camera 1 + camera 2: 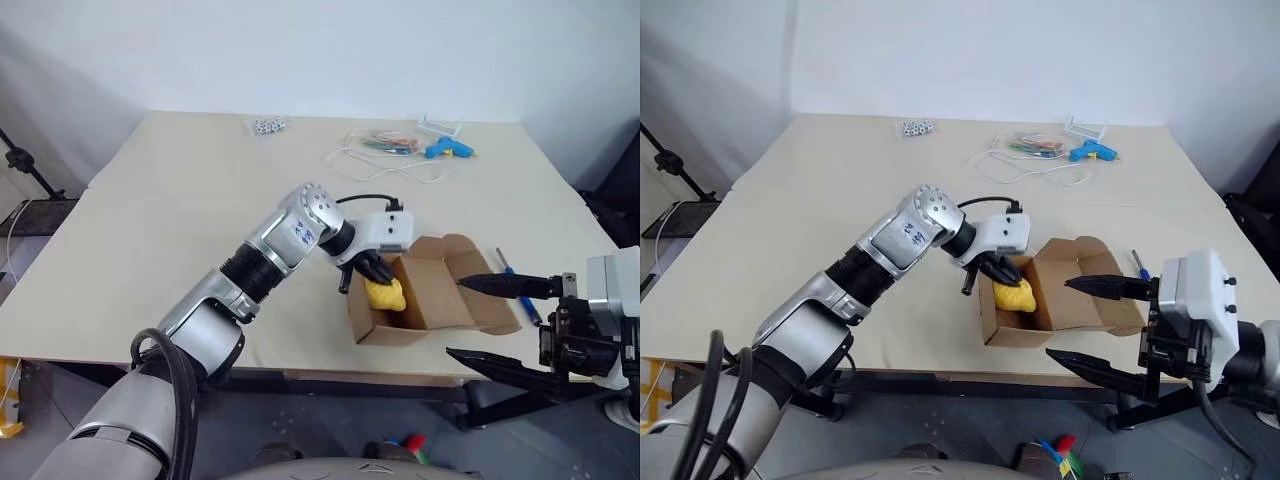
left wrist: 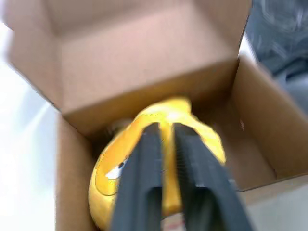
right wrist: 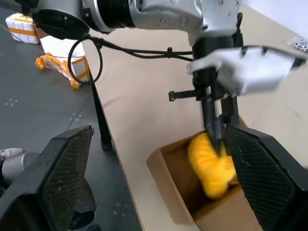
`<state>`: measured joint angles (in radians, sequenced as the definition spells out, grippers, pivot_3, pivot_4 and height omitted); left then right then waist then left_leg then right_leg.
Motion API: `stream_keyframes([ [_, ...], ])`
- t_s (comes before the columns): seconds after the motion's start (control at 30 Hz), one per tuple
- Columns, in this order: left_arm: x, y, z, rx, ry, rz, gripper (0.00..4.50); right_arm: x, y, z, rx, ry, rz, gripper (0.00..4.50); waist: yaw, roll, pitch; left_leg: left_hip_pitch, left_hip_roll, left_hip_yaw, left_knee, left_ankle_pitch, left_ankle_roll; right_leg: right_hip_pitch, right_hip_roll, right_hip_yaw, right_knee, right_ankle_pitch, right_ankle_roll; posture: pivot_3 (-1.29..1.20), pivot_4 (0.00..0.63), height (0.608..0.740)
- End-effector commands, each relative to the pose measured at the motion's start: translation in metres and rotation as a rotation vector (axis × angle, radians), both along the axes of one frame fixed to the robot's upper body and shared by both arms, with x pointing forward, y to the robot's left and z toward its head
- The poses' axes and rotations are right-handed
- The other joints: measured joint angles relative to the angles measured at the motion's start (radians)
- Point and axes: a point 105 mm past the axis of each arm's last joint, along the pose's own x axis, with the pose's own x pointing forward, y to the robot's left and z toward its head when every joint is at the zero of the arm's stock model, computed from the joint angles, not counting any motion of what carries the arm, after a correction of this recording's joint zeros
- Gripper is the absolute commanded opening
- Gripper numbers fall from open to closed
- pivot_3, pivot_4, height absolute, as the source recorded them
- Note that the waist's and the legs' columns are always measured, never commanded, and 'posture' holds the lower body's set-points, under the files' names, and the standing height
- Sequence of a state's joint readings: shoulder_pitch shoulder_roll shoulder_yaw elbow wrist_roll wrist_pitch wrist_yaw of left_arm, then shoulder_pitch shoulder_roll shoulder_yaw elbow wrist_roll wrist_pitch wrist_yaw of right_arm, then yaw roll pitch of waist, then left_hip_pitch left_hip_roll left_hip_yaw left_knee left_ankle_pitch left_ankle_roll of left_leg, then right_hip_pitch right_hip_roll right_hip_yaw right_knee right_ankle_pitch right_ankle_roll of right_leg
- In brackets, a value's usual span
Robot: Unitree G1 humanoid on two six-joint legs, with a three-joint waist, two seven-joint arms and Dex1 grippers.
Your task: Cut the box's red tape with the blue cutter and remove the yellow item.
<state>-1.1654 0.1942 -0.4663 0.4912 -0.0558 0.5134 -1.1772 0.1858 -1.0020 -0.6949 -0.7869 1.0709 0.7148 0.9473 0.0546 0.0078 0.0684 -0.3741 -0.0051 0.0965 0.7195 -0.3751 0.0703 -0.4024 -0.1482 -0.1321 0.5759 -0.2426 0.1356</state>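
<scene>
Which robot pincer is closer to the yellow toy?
The left. The left pincer is shut on the yellow toy inside the box. The right pincer waits open, off the box's near side.

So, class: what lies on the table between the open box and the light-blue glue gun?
A loop of white cable. In the left eye view, it lies between box and glue gun.

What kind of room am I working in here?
Likely a lab or test workspace: a plain pale table against bare white walls, a light-blue glue gun beside loose cables, and a tripod leg standing at the side.
</scene>
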Motion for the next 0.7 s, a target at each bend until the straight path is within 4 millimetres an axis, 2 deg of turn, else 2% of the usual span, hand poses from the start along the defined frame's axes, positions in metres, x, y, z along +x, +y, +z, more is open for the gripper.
stream_keyframes([
  [0.03, 0.016, 0.024, 0.056, -0.338, 0.044, 0.102, 0.01, 0.004, 0.001, 0.002, 0.029, -0.028, 0.003, 4.5, -0.003, 0.0, 0.0, 0.0, 0.0, 0.0, 0.0, 0.0, 0.0, -0.001, 0.0, 0.0, 0.001, 0.0, 0.0, 0.0, 0.0, 0.74],
  [0.1, 0.027, 0.056, 0.069, -0.467, 0.026, 0.186, 0.01, 0.006, 0.004, 0.002, 0.048, -0.028, 0.019, 4.5, -0.011, 0.001, -0.001, 0.0, 0.0, 0.001, 0.0, 0.0, -0.001, -0.002, 0.0, 0.0, 0.003, 0.0, 0.0, 0.0, 0.0, 0.74],
  [0.13, 0.031, 0.074, 0.069, -0.498, 0.016, 0.235, 0.01, 0.006, 0.006, 0.001, 0.055, -0.028, 0.026, 4.5, -0.015, 0.002, -0.001, 0.001, 0.0, 0.002, -0.001, 0.0, -0.001, -0.003, 0.0, 0.0, 0.005, 0.0, 0.0, 0.0, 0.0, 0.74],
  [0.23, 0.032, 0.123, 0.051, -0.502, -0.023, 0.343, 0.01, 0.008, 0.009, -0.002, 0.069, -0.019, 0.04, 4.5, -0.028, 0.005, -0.003, 0.005, 0.0, 0.003, -0.002, 0.0, -0.002, -0.003, 0.0, 0.0, 0.01, 0.0, 0.0, 0.0, 0.0, 0.74],
  [0.3, 0.027, 0.143, 0.041, -0.507, -0.01, 0.393, 0.01, 0.011, 0.008, -0.004, 0.069, -0.016, 0.04, 4.5, -0.03, 0.005, -0.003, 0.005, 0.0, 0.004, -0.002, 0.0, -0.003, -0.004, 0.001, 0.0, 0.012, 0.0, 0.0, 0.0, 0.0, 0.74],
  [0.4, 0.014, 0.133, 0.035, -0.453, -0.015, 0.34, 0.01, 0.017, 0.003, -0.004, 0.06, -0.017, 0.037, 4.5, -0.008, 0.001, -0.004, 0.002, -0.001, 0.001, 0.001, 0.0, -0.002, -0.004, 0.001, 0.001, 0.012, 0.0, 0.0, 0.0, 0.0, 0.74],
  [0.5, 0.001, 0.095, 0.047, -0.411, -0.062, 0.18, 0.56, 0.019, -0.001, -0.004, 0.04, -0.013, 0.041, 4.5, 0.019, -0.003, -0.006, -0.001, -0.003, -0.001, 0.004, 0.0, 0.0, -0.002, 0.0, 0.004, 0.01, 0.0, 0.0, 0.0, 0.0, 0.74],
  [0.6, -0.011, 0.058, 0.062, -0.399, -0.06, 0.031, 1.42, 0.018, -0.004, -0.005, 0.028, -0.009, 0.036, 4.5, 0.024, -0.004, -0.007, 0.0, -0.005, -0.001, 0.005, -0.001, 0.002, 0.0, 0.0, 0.007, 0.007, 0.0, 0.0, 0.0, 0.0, 0.74],
  [0.67, -0.01, 0.035, 0.064, -0.359, -0.095, -0.02, 1.92, 0.017, -0.006, -0.006, 0.025, -0.008, 0.028, 4.5, 0.023, -0.004, -0.008, 0.001, -0.005, 0.001, 0.005, -0.002, 0.002, 0.001, 0.0, 0.007, 0.007, 0.0, 0.0, 0.0, 0.0, 0.74],
  [0.7, -0.012, 0.026, 0.061, -0.318, -0.085, -0.057, 2.31, 0.017, -0.007, -0.006, 0.024, -0.009, 0.022, 4.5, 0.021, -0.004, -0.008, 0.002, -0.004, 0.002, 0.004, -0.002, 0.002, 0.001, 0.0, 0.006, 0.006, 0.0, 0.0, 0.0, 0.0, 0.74],
])
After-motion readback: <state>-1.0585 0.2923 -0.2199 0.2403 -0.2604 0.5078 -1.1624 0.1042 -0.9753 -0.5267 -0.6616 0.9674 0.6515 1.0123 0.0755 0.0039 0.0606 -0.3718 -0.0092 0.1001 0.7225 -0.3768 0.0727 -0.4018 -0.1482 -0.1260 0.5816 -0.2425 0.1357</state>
